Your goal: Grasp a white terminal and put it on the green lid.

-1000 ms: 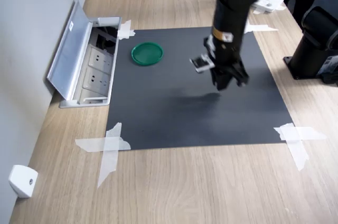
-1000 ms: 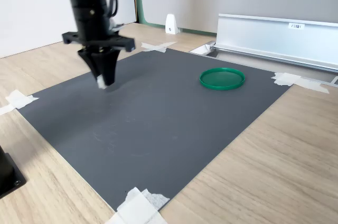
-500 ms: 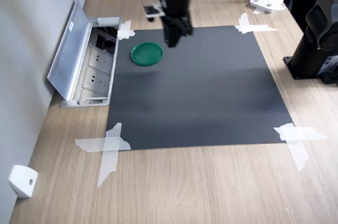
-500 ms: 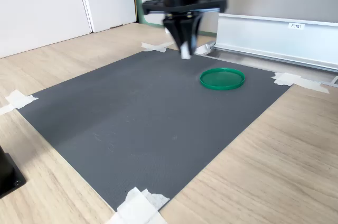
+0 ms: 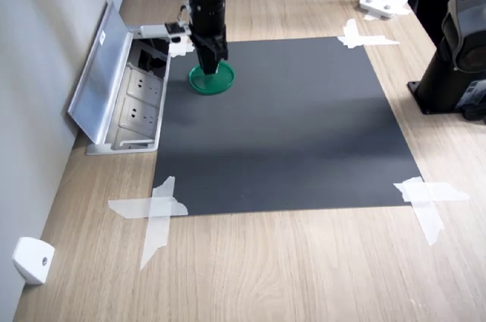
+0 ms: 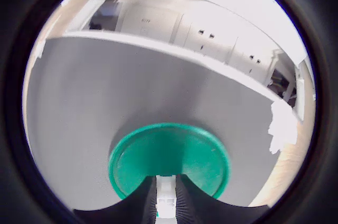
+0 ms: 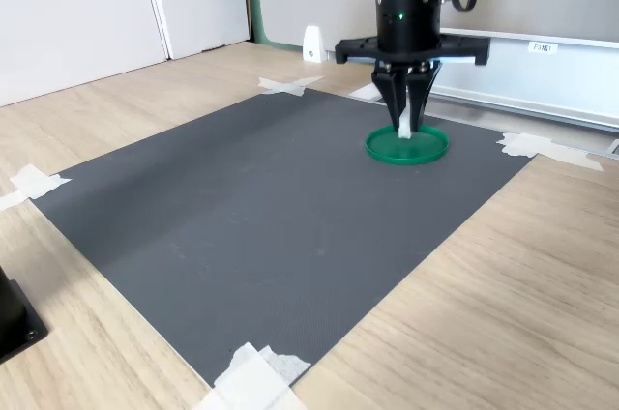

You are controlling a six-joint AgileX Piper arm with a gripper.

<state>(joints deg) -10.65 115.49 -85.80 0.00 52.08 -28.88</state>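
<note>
1. At the first exterior view's far left, a white wedge-shaped bracket (image 5: pixel 32 260) sits on the wooden table (image 5: pixel 304 261) by the wall.
2. Next, an open floor box (image 5: pixel 125 94) with a raised metal flap shows power sockets inside.
3. Just to its right, the green lid (image 5: pixel 213 80) lies on the dark mat (image 5: pixel 288 132) near a taped corner; its dish is beneath the held white terminal in the wrist view.
4. The gripper (image 7: pixel 406 125) points straight down over the lid, jaws narrow and clamped on the white terminal (image 7: pixel 405 127), which hangs just above the lid's surface.
</note>
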